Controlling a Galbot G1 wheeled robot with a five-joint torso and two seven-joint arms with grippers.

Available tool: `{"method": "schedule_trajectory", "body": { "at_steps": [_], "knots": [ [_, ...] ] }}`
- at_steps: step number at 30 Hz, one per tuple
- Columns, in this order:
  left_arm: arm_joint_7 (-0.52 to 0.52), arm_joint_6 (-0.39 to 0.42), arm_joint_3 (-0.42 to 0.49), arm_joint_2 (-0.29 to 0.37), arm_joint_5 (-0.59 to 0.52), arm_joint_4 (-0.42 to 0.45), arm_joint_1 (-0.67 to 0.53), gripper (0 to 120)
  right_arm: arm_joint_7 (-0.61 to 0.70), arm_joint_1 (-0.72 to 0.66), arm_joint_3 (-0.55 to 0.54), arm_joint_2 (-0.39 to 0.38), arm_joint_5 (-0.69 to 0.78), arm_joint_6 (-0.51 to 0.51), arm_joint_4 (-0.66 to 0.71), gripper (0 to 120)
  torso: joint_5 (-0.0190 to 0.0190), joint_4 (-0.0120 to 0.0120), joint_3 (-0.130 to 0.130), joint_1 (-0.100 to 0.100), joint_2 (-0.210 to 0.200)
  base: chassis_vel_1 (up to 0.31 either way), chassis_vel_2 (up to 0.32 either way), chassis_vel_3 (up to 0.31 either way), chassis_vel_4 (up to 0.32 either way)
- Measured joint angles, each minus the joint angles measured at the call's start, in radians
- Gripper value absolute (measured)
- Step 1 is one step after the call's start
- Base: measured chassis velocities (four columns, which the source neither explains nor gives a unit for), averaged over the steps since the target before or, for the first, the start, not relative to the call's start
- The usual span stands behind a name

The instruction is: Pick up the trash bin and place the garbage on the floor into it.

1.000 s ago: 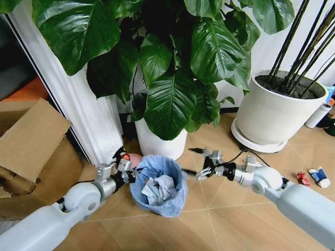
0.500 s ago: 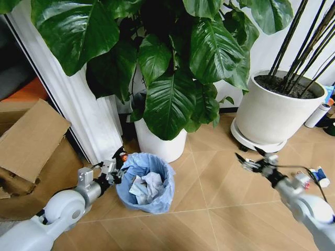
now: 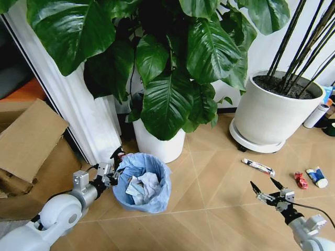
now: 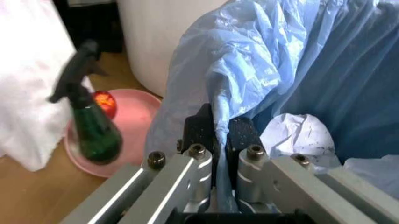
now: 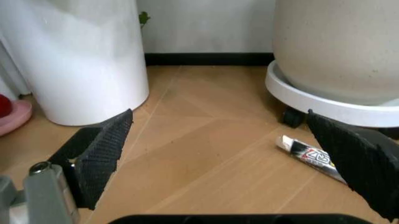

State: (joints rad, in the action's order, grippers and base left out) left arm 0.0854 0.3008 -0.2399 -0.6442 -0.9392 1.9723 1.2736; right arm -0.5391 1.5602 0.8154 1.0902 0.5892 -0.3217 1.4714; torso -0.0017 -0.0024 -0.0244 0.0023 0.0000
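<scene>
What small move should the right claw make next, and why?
Probably ease forward and down toward the thin tube wrapper lying on the wood floor. The right claw hangs open above bare floor, short of the wrapper, while the left claw is shut on the rim of the small bin lined with a crinkly light-blue bag, which holds crumpled white paper wads.

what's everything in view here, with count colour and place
bin: 1, blue bag, floor left of centre, paper wads inside
tube wrapper: 1, white, floor by the right pot
scraps: 2, red and blue-white, floor far right
plant pots: 2, white, along the back
spray bottle: 1, green, on a pink dish beside the bin
cardboard box: 1, brown, far left
left claw: shut on the bin's bag rim
right claw: open, above bare floor near the wrapper
</scene>
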Motion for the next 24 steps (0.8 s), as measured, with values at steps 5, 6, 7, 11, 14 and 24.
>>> {"method": "schedule_trajectory", "body": {
  "at_steps": [5, 6, 7, 11, 14, 24],
  "knots": [
    [-0.002, -0.002, 0.005, 0.0, 0.002, 0.001, 0.002, 0, -0.001, 0.003, -0.001, 0.019, -0.01, -0.004, 0.001, 100, -0.0004, 0.0001, 0.0, 0.0, 0.0, -0.191, -0.181, 0.176, 0.176],
    [-0.002, -0.002, 0.006, 0.0, 0.002, 0.001, 0.002, 0, -0.002, 0.004, -0.002, 0.022, -0.012, -0.005, 0.001, 100, -0.0003, -0.0006, 0.0, 0.0, 0.0, -0.206, -0.203, 0.225, 0.192],
    [-0.002, -0.002, 0.006, 0.0, 0.002, 0.001, 0.002, 0, -0.002, 0.004, -0.002, 0.022, -0.012, -0.005, 0.001, 100, -0.0003, -0.0006, 0.0, 0.0, 0.0, -0.206, -0.203, 0.225, 0.192],
    [-0.003, -0.003, 0.012, 0.004, 0.002, 0.001, -0.006, 0, -0.01, 0.006, -0.004, 0.033, -0.017, -0.011, -0.002, 100, 0.0001, -0.0002, 0.0, 0.0, 0.0, -0.278, -0.216, 0.268, 0.215],
    [-0.003, -0.003, 0.014, 0.004, 0.001, 0.001, -0.007, 0, -0.013, 0.006, -0.004, 0.035, -0.018, -0.014, -0.004, 100, -0.0007, -0.0002, 0.0, 0.0, 0.0, -0.344, -0.238, 0.327, 0.235],
    [-0.003, -0.003, 0.021, -0.004, 0.001, 0.001, -0.01, 0, -0.028, 0.004, -0.008, 0.035, -0.023, -0.028, -0.011, 100, 0.0, -0.0002, 0.0, 0.0, 0.0, -0.407, -0.268, 0.421, 0.271]
  ]
}}
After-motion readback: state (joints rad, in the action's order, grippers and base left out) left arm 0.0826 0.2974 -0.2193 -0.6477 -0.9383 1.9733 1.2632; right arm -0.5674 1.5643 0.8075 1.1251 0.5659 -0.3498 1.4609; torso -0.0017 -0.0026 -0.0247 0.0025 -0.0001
